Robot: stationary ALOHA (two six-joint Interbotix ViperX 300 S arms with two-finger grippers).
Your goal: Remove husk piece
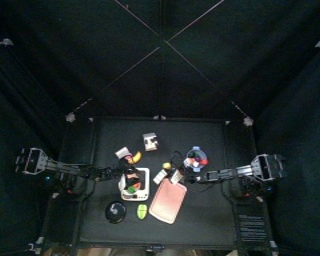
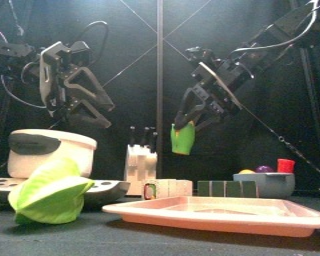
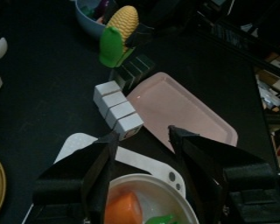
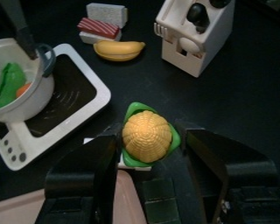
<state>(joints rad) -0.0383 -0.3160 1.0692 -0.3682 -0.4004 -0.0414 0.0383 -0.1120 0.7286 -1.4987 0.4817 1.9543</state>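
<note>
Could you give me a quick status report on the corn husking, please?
Right gripper shut on corn cob, held aloft, green husk on. Left gripper open, empty, above the pot. Nothing between them.

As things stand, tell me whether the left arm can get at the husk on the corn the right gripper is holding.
Probably yes. The left gripper is open and holds nothing, and the corn with its green husk hangs in the right gripper above the table, with nothing visibly between them.
</note>
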